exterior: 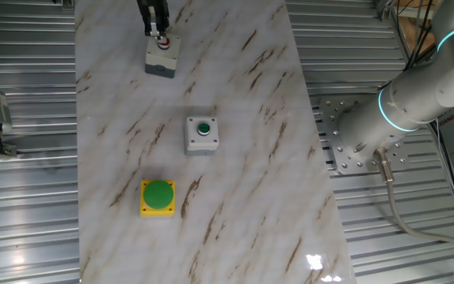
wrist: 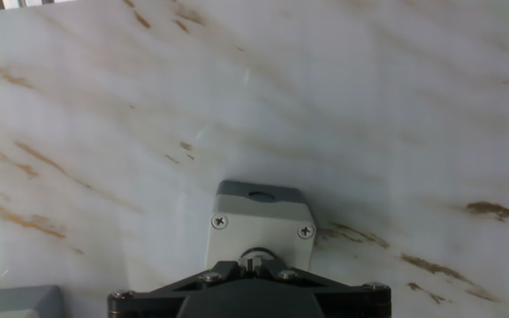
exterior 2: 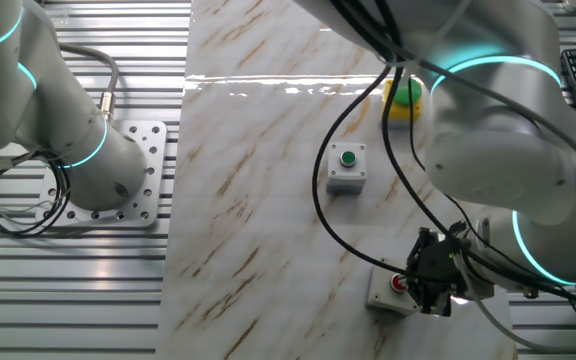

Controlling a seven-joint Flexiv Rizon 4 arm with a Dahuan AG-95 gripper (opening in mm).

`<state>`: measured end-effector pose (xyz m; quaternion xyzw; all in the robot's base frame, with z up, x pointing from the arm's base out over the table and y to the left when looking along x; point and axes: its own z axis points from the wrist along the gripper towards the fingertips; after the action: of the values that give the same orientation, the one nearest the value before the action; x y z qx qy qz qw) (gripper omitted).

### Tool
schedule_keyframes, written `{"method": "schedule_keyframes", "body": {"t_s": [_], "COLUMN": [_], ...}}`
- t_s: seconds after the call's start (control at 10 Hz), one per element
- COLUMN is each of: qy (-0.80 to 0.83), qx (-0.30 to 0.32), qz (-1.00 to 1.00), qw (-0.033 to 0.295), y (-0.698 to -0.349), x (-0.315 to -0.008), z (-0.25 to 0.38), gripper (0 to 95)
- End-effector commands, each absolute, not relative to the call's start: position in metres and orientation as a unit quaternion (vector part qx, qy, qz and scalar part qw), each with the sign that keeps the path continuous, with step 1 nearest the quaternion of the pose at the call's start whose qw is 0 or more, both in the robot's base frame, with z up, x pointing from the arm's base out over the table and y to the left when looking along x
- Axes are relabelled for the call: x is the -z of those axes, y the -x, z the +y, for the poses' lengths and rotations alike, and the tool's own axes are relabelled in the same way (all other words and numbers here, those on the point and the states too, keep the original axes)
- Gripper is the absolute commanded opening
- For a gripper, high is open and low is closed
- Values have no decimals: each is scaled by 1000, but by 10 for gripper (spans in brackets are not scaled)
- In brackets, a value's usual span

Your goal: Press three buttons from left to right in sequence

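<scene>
Hand (exterior: pixel 158 33) sat over the grey box's red button (exterior: pixel 162 42); grip state unclear. Press straight down, centred, then lift.

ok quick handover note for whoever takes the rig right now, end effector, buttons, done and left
End effector: right over the red button box, fingertips at its red button; cannot be told whether the gripper is open or closed, or whether the button is pressed in.
Dark-green button box: mid table, untouched.
Yellow box with the green dome button: far end of the row, untouched.
Done: arm is on the first button.
Left: confirm that press, then the dark-green button, then the dome.
</scene>
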<state>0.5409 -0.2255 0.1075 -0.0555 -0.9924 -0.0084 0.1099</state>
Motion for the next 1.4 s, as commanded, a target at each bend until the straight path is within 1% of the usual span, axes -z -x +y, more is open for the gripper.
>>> {"method": "schedule_keyframes", "body": {"t_s": [0.1, 1.1, 1.3, 1.4], "qy": [54, 58, 64, 62], "qx": [12, 25, 34, 33], "qz": [-992, -992, -990, -990], "qw": [111, 114, 125, 119], "y": [-541, -541, -541, -541], "x": [-107, -102, -101, -100], "z": [-226, -227, -227, -227], "gripper": [0, 0, 0, 0]}}
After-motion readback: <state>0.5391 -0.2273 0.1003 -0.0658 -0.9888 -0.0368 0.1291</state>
